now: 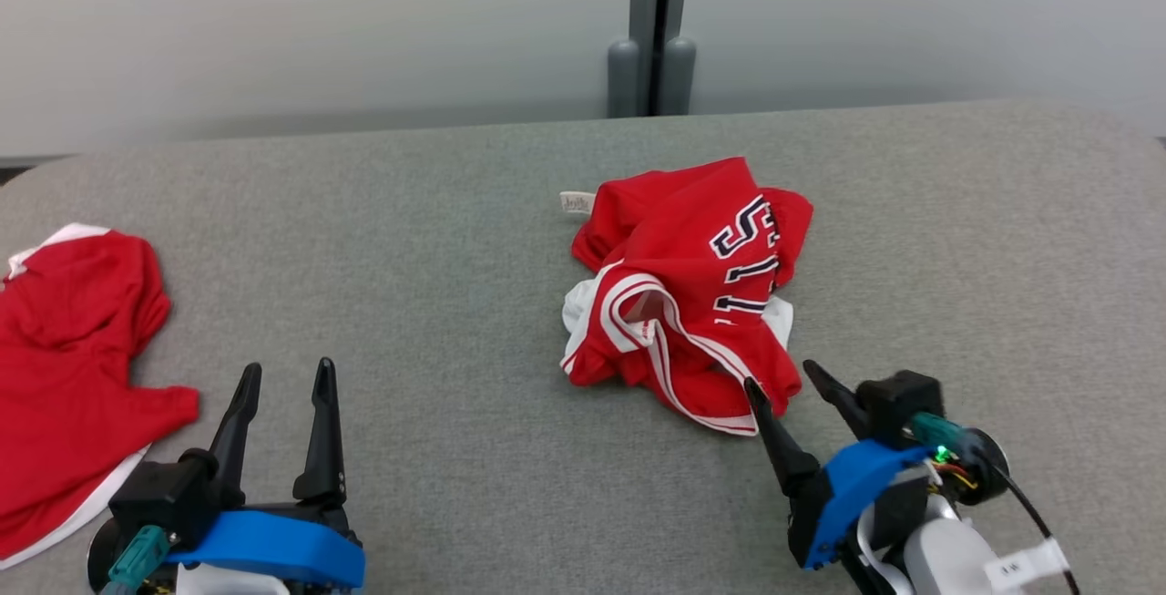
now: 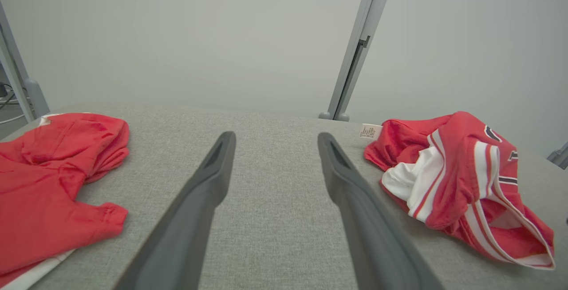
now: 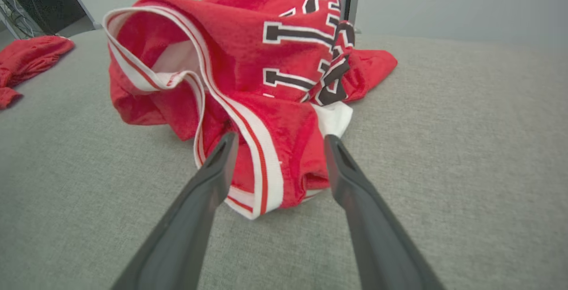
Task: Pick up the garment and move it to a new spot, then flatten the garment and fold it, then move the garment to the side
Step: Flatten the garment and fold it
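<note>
The garment (image 1: 683, 285) is a crumpled red jersey with white-and-red striped trim and dark lettering, lying in a heap at the middle of the grey table (image 1: 455, 240). It also lies at the right of the left wrist view (image 2: 461, 165). My right gripper (image 1: 779, 374) is open at the heap's near right edge. In the right wrist view the gripper (image 3: 280, 138) has its fingertips on either side of the garment's (image 3: 248, 59) near striped hem, with nothing pinched. My left gripper (image 1: 289, 365) stands open over bare table at the lower left, its fingers (image 2: 208, 183) apart from any cloth.
A second red garment (image 1: 73, 349) with white trim lies at the table's left edge, just left of my left gripper. A white label (image 1: 576, 202) sticks out of the heap's far left. A grey post (image 1: 651, 30) stands behind the table against a pale wall.
</note>
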You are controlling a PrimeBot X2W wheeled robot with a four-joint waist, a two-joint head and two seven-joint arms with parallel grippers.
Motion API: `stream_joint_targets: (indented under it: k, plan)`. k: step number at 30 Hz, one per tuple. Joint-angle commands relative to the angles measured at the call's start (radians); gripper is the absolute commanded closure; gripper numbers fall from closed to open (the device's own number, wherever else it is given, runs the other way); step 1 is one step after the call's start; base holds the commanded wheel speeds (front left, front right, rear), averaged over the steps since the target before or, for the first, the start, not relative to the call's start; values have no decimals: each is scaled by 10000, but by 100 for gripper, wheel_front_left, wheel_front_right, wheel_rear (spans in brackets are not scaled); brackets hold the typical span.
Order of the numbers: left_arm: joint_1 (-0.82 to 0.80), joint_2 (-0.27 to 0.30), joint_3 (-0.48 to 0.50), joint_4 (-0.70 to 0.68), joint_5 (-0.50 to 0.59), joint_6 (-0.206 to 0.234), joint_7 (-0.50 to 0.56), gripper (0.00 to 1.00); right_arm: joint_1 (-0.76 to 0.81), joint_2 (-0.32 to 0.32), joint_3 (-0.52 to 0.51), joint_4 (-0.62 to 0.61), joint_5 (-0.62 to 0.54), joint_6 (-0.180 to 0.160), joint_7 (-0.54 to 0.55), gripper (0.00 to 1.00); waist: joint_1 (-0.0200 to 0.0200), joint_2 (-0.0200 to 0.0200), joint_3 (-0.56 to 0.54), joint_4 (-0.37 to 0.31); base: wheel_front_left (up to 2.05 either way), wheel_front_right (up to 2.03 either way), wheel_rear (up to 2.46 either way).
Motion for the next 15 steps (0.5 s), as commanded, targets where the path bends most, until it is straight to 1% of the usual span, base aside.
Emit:
stream_joint_targets:
  k: [1, 4, 8, 12, 13, 14, 15]
  plan:
    - [-215, 10, -15, -11, 46, -19, 19, 0, -350, -39, 114, 362, -271, 5, 167, 0, -1, 0, 241, 217, 0, 0, 0]
    - [-393, -8, -90, -6, 75, -71, 8, 0, -888, -38, 257, 1222, -955, 5, 423, 0, -1, 0, 454, 384, 0, 0, 0]
    - [-605, -66, -184, 59, 67, -139, -18, 0, -1412, -41, -7, 2371, -1760, 4, 634, 0, -1, 0, 620, 614, 0, 0, 0]
    - [-739, -70, -264, 166, 77, -214, -20, 0, -1769, -36, -223, 3327, -2014, 5, 676, 0, -1, 0, 607, 788, 0, 0, 0]
    - [-762, -73, -283, 199, 77, -231, -31, 0, -1812, -35, -205, 3511, -1898, 5, 621, 66, -1, 0, 588, 823, 0, 0, 0]
    - [-787, -77, -295, 228, 72, -245, -52, 0, -1860, -33, -183, 3657, -1795, 5, 586, 100, -1, 0, 562, 856, 0, 0, 0]
    - [-799, -84, -318, 268, 63, -251, -54, 0, -2005, -33, -164, 3708, -1585, 5, 484, 100, -1, 0, 528, 881, 0, 0, 0]
